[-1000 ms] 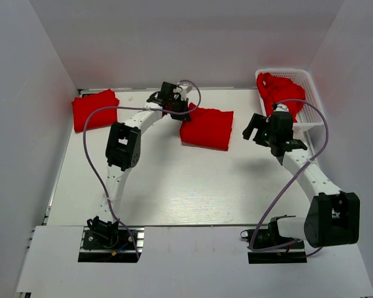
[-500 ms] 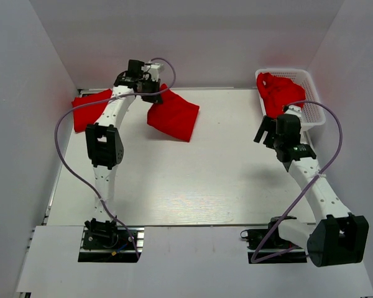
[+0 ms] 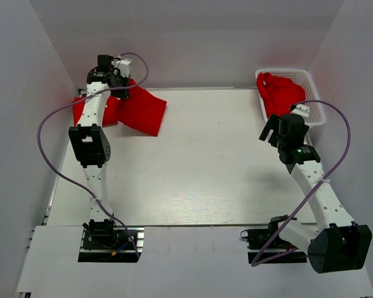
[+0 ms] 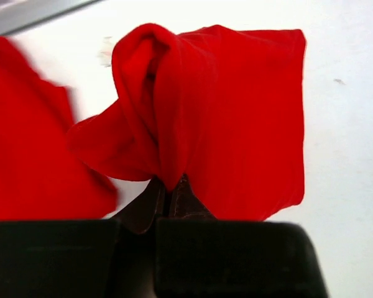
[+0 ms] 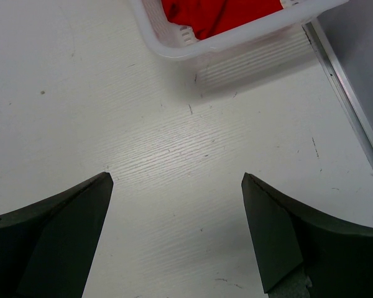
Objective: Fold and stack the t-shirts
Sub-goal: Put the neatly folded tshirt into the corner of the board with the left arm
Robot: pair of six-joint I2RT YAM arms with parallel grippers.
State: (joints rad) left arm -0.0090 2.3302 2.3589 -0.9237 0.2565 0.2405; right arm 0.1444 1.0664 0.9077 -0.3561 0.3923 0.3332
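Plainly soft and limp, the folded shirt (image 3: 146, 113) sags from the left gripper (image 4: 171, 189) – clenched on a bunched edge – beside the far-left stack (image 3: 79, 115), so a broader edge hold would likely keep its fold, while the right gripper (image 5: 174, 223) gapes empty near the basket (image 3: 316, 113).

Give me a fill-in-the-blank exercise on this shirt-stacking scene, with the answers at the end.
1. The left gripper holds the folded t-shirt beside another t-shirt at the table's far ____ corner.
2. The right gripper has its fingers ____ and holds nothing.
3. The white basket holds crumpled cloth coloured ____.
Missing words: left; open; red.
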